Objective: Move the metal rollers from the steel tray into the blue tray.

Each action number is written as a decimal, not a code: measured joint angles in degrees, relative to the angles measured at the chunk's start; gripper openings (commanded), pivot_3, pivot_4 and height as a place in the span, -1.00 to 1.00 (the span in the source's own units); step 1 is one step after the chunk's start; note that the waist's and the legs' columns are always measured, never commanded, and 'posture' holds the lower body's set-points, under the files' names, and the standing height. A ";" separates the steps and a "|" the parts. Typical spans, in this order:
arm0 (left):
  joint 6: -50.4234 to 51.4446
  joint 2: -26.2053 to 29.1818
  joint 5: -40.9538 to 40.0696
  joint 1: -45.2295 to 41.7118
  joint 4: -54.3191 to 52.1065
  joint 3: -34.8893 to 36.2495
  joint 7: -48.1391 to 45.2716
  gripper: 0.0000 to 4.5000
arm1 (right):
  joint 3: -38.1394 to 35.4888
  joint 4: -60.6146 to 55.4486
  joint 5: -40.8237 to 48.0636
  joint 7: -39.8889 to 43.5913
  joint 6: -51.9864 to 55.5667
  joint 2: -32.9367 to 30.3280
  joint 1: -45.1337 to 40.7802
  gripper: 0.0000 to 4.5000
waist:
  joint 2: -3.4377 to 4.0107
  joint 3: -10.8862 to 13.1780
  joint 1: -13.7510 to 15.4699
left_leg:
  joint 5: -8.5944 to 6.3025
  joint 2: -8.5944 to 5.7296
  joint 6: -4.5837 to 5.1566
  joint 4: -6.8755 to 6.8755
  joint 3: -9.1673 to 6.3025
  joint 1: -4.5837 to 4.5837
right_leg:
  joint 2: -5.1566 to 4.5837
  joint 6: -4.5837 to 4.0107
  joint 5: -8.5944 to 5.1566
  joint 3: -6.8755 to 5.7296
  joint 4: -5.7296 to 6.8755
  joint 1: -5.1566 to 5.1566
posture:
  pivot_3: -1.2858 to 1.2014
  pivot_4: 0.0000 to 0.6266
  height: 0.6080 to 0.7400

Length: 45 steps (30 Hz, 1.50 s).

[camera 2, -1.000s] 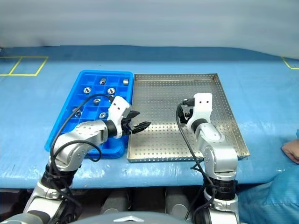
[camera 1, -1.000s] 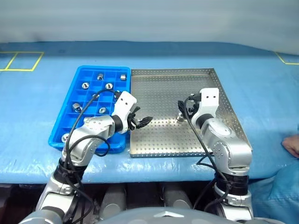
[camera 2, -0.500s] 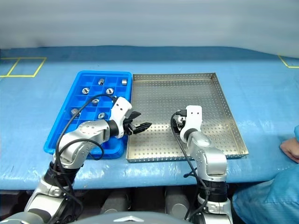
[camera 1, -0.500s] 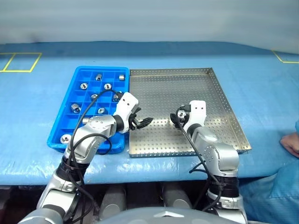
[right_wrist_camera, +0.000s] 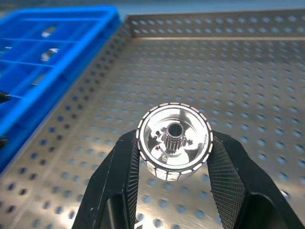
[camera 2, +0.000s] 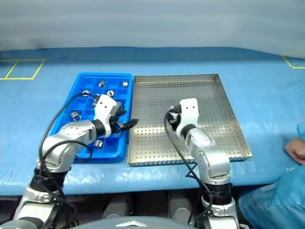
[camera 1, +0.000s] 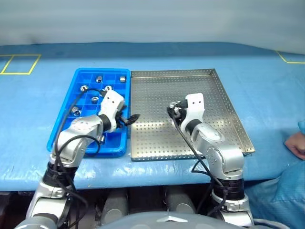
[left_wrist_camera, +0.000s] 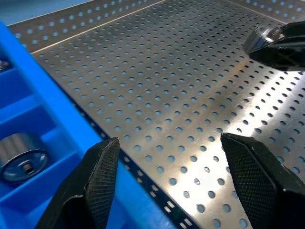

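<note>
The steel tray [camera 1: 224, 102] lay square on the blue cover, shallow, its floor dotted with holes and its rim low. Just beside it, their long sides touching, lay the blue tray [camera 1: 76, 81], narrower and split into small square cells. Several rollers [camera 1: 99, 78] sat in its far cells, one to a cell, short shiny cylinders, some upright and some tilted. One roller [right_wrist_camera: 174, 140] was held above the steel tray's floor, its end face showing a central hole with a toothed bore and a ring of segments round the edge.
</note>
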 measured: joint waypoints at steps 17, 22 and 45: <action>3.85 3.32 -0.27 8.42 -7.96 9.61 4.34 0.64 | 14.91 12.69 1.42 4.87 -0.24 6.74 -6.82 -0.22 | -0.01 0.00 3.02 | 0.00 -0.01 -0.01 0.01 -0.03 -0.02 | -0.03 -0.02 0.01 -0.07 -0.03 0.01 | 0.13 -0.52 1.00; 3.98 3.24 -0.50 8.51 -8.95 9.20 4.69 0.64 | 14.54 14.42 0.94 4.76 -1.95 7.33 -6.84 0.09 | -0.01 0.00 3.19 | 0.01 0.00 -0.02 0.02 -0.03 0.04 | -0.02 -0.02 0.01 -0.07 -0.01 0.05 | 0.12 -0.52 1.00; 3.85 3.13 -0.50 6.53 -7.43 6.35 4.59 0.64 | 12.87 13.83 -0.08 3.30 -2.05 7.10 -5.60 0.64 | -0.01 0.00 2.73 | 0.01 0.00 -0.02 0.00 -0.03 0.02 | -0.02 -0.03 0.00 -0.07 -0.02 0.03 | 0.09 -0.52 1.00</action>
